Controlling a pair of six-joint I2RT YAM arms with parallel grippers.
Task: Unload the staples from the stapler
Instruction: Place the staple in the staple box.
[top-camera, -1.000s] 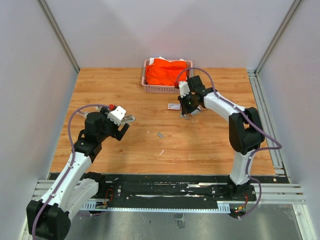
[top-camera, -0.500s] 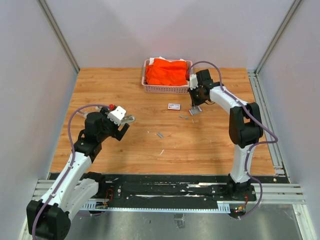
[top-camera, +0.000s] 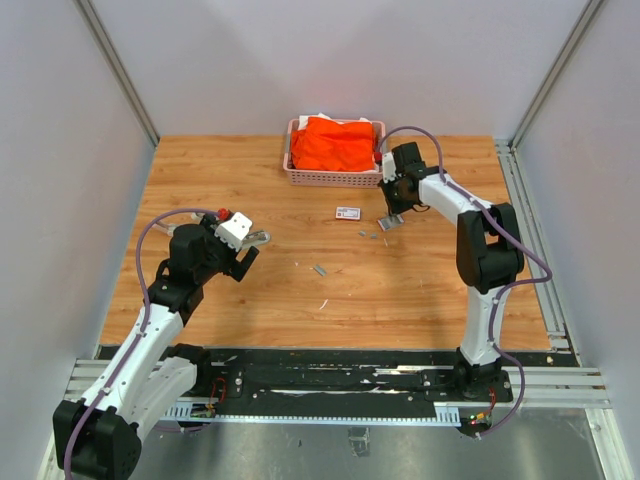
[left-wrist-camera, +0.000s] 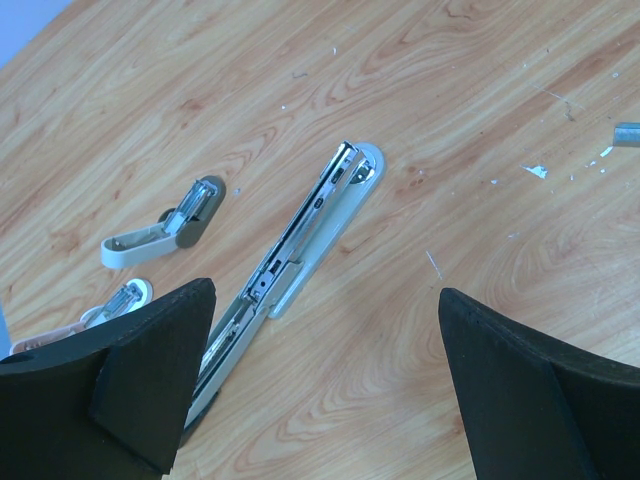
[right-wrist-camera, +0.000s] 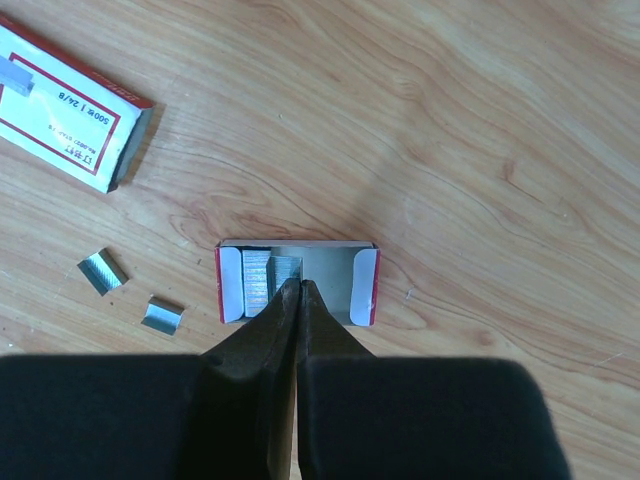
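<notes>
Two loose staple strips (right-wrist-camera: 100, 272) noted on table (right-wrist-camera: 480, 120), lower left of right wrist view. More staples (right-wrist-camera: 257, 282) seen lying in small open tray (right-wrist-camera: 366, 285) at centre of frame. Claw of right gripper (right-wrist-camera: 298, 286) pressed together, tips over tray; whether strip is pinched cannot be told. Opened stapler (left-wrist-camera: 310, 215) laid flat at centre of left wrist view, between spread fingers of left gripper (left-wrist-camera: 325, 292), untouched. Step judged: staples being deposited in tray. Next move likely calls for lift clear of tray, then stapler channel to be checked for remainder.
</notes>
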